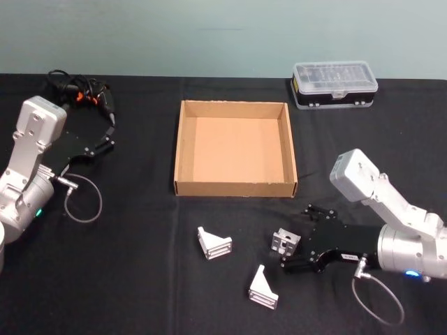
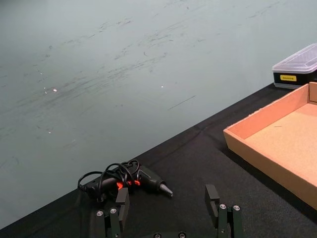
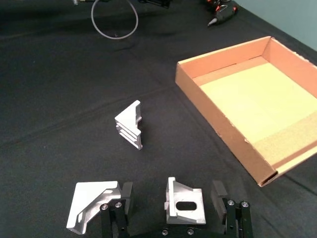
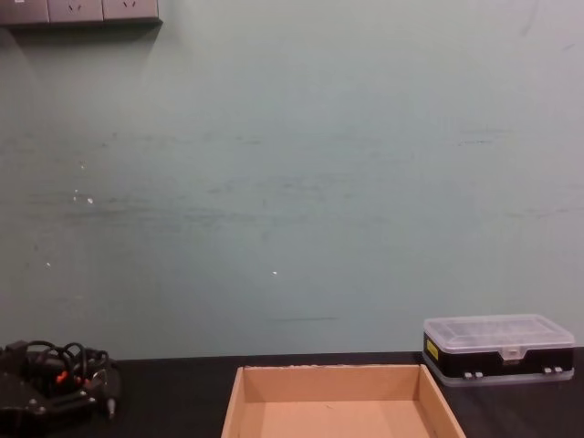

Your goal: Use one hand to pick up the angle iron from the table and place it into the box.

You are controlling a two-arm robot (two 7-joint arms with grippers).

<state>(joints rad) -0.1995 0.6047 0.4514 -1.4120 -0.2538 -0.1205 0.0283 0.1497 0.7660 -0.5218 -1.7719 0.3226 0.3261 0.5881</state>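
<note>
Head view, right gripper [image 1: 296,237]: low over the table [image 1: 140,230], in front of the box [image 1: 234,187], jaws wide apart.
Head view, angle iron [image 1: 285,242]: lying on the table between those fingers, outside the box.
Head view, others: second bracket [image 1: 214,242] and third bracket [image 1: 263,287] lie to its left.
Head view, left gripper [image 1: 103,136]: at the table's left, near a corded tool [image 1: 84,94].
Left wrist view, left gripper [image 2: 167,201]: fingers spread, holding nothing.
Right wrist view, right gripper [image 3: 172,194]: straddles the angle iron [image 3: 184,204] with a gap showing, not clamped.
Chest view, box [image 4: 328,381]: left of the black case [image 4: 499,349].
</note>
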